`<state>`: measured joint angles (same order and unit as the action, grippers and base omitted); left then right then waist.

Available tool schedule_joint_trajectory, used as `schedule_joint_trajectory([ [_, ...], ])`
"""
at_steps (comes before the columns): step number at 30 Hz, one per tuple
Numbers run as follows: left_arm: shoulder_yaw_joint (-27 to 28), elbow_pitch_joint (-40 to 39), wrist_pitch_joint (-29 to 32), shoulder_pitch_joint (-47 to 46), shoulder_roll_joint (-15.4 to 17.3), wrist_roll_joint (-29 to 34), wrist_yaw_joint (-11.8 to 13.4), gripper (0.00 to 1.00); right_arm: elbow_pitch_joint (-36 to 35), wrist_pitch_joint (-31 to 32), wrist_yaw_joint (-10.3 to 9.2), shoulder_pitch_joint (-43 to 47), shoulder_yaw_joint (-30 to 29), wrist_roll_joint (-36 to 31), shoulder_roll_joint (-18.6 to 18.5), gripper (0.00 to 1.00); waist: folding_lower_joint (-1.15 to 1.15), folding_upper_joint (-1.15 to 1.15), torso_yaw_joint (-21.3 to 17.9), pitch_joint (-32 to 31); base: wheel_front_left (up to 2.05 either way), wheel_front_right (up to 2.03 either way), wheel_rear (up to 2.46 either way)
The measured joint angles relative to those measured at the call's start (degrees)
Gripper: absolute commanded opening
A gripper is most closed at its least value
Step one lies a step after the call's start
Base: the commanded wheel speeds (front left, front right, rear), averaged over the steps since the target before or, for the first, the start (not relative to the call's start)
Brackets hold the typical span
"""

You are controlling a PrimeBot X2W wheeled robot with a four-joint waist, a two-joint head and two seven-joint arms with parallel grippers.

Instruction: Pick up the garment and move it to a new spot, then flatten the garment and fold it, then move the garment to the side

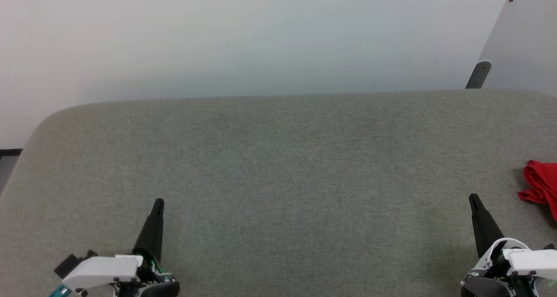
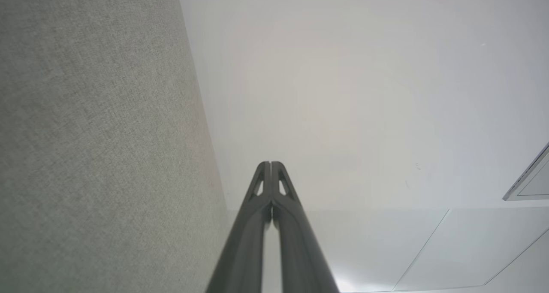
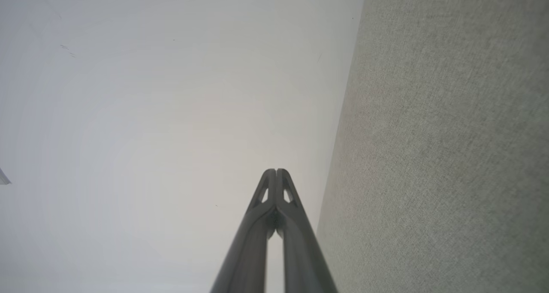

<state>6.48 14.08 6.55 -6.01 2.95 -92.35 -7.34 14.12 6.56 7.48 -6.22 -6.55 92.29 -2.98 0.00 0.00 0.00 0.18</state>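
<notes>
Garment (image 1: pixel 541 184): one, bright red, bunched in a heap at the right edge of the frame and cut off by it (sleeves and print not visible). It lies on the grey fabric counter (image 1: pixel 278 158), right of and slightly above the tip of the right gripper (image 1: pixel 474 199); near, not touching. Left gripper (image 1: pixel 159 202) at lower left, well apart from the garment, most of the counter between. Two grippers counted, both low in frame, pointing up. Wrist views: left fingers (image 2: pixel 251 233) pressed together at the tips, nothing held; right fingers (image 3: pixel 251 241) likewise closed tip to tip, empty. Pale wall (image 1: pixel 261 36) beyond the counter's far edge; one dark post (image 1: pixel 478 74) upper right.
</notes>
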Motion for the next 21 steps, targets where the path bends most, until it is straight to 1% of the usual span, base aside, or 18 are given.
schedule_joint_trajectory([
  [21, 0.02, 0.00, 0.00, -0.01, -0.03, -0.01, 0.00, 0.00, 0.00, 0.00, 0.00, 0.00, 0.00, 0.00, 0.01, 0.00, 0.00, 0.00, 0.00, 0.00, 0.00, 0.00, 0.00],
])
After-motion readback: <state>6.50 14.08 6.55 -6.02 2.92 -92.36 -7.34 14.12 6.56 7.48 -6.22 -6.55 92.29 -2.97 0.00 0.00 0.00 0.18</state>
